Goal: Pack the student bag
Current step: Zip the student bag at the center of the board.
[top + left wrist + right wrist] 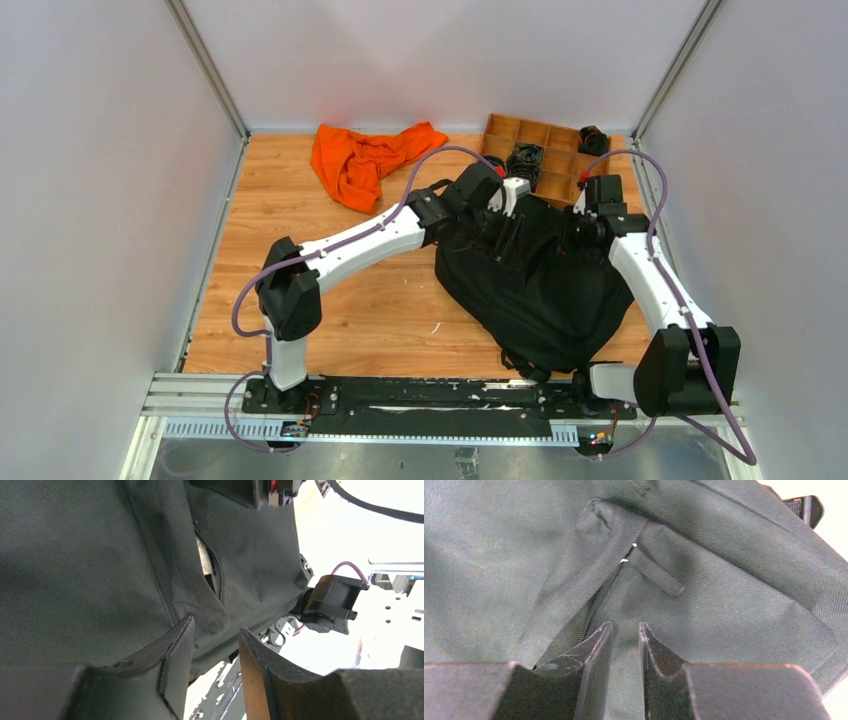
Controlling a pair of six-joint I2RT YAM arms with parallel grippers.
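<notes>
Jaws half apart on left gripper [216, 627], barely apart on right gripper [624, 626], both empty. Ahead, bag [540, 290] zip [217, 575] open, something pale [202, 555] inside; cloth [365, 160], tray [560, 165] beyond. Packing probably unfinished.

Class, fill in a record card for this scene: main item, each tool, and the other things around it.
Main item: black student bag on table, zip partly open
Left tool: fingers astride bag fabric, grip unclear
Right tool: jaws slightly apart, short of the zip pull
Elsewhere: orange cloth and wooden tray at the far edge
</notes>
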